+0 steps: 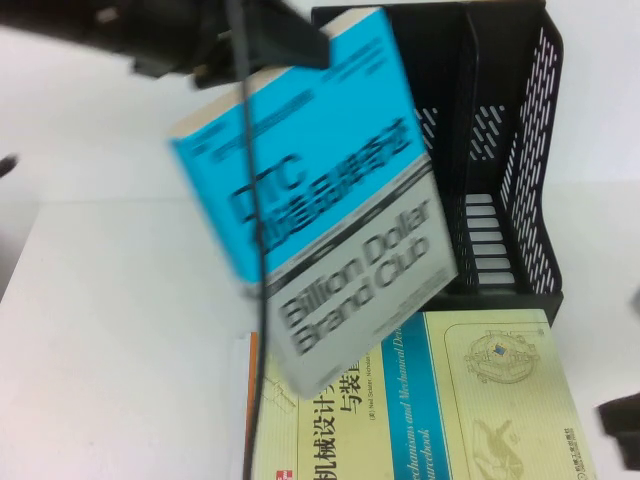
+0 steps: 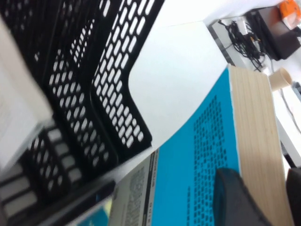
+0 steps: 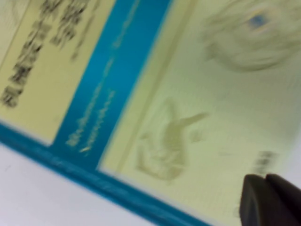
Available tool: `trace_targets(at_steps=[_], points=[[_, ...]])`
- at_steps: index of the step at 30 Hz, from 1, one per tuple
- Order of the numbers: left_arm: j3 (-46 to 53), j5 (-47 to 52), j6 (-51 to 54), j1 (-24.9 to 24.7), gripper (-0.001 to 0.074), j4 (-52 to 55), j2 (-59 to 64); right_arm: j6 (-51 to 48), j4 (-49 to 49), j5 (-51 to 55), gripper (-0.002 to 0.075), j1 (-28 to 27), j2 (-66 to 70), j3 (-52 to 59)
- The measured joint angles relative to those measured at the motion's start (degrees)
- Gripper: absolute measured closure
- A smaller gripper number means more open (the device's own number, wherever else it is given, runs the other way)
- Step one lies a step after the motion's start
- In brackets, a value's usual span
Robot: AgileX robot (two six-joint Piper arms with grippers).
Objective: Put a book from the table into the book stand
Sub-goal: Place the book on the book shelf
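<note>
White table (image 1: 110, 330) lies under it all. Left gripper (image 1: 285, 45) is clamped on the book (image 1: 320, 190), hanging it tilted in the air before the stand (image 1: 500, 150): carrying step. Next it needs squaring upright over a slot (walls are close). Right gripper (image 3: 268, 200) hovers over the yellow book (image 1: 480, 400), fingers together, holding nothing.
</note>
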Motion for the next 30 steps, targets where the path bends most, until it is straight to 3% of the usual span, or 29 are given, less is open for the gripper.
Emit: trace_targets(at_steps=[7, 14, 30], points=[[-14.45, -2.09, -11.22, -5.30, 0.0546, 9.93, 10.61, 9.87, -9.45, 1.44, 0.0729, 0.00, -10.78, 0.38], [-26.74, -3.39, -24.12, -5.85, 0.0546, 21.31, 20.19, 12.82, -11.92, 4.22, 0.0729, 0.00, -16.24, 0.38], [-30.76, -13.39, -36.51, -9.61, 0.0546, 25.71, 26.46, 13.45, -12.47, 4.94, 0.0729, 0.00, -16.94, 0.38]])
